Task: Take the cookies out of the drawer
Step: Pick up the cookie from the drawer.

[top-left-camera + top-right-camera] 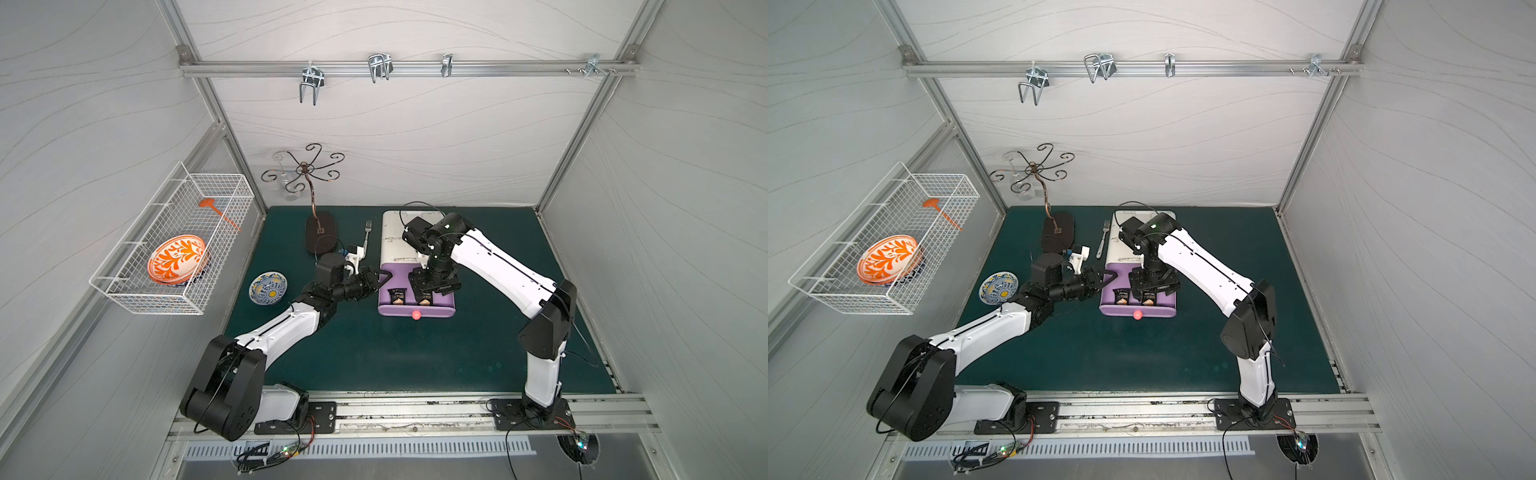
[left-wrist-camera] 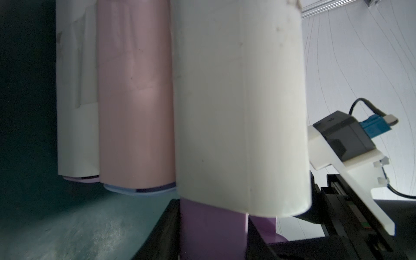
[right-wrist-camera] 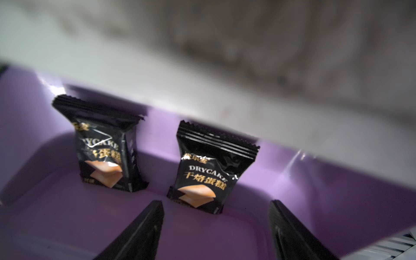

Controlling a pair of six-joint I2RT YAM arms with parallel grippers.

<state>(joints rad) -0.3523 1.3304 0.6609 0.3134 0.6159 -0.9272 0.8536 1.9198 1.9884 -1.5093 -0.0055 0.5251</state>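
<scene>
Green mat (image 1: 415,357), drawer (image 1: 395,311), cookies (image 3: 211,173) legible at wrist

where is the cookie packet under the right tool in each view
In a top view: cookie packet in the purple drawer, on the right arm's side of the other packet.
In a top view: same place.
Left wrist: not in it.
Right wrist: near the middle, beside the other packet.
Shared landmark: the purple drawer, which shows in all four views.
</scene>
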